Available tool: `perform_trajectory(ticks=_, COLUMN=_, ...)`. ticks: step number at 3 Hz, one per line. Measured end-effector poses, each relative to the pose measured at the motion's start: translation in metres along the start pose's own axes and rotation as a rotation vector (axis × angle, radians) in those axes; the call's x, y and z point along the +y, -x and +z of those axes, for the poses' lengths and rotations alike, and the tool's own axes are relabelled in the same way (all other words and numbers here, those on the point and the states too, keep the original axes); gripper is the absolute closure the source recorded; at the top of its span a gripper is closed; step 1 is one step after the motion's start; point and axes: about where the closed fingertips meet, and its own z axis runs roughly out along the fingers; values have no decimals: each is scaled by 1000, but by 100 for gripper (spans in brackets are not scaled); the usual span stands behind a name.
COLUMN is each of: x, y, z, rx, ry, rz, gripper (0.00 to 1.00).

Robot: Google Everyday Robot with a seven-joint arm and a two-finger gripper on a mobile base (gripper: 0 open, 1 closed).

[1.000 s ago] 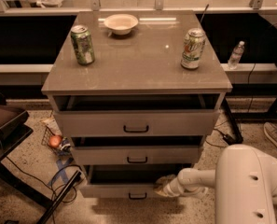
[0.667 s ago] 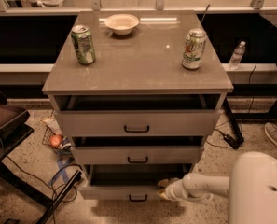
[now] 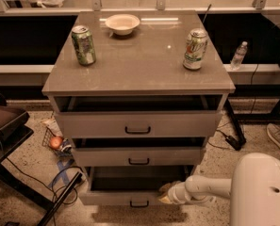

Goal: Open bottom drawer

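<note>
Bottom drawer (image 3: 106, 198), lowest of three, stands partly pulled out, its black handle (image 3: 139, 204) ungrasped. Your gripper (image 3: 165, 195) sits at the front panel's right end; it grips the panel's edge. Opening looks nearly complete: next, pull straight outward.

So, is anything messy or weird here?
Yes: cables and small clutter lie on the floor left of the cabinet. The top drawer, middle drawer and bottom drawer all sit partly open. The gripper is at the bottom drawer's right front edge.
</note>
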Motion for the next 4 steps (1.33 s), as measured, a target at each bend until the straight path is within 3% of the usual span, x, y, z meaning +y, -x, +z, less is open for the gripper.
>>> perform_trajectory(ticks=1, x=16, y=-6, z=-15, rx=-27, ry=12, rz=-6, gripper=100)
perform_trajectory(ticks=2, x=17, y=-6, z=-15, rx=-27, ry=13, rz=-6, gripper=97)
perform_trajectory(ticks=4, x=19, y=-4, z=-13, rx=-28, ry=19, rz=-7, gripper=51)
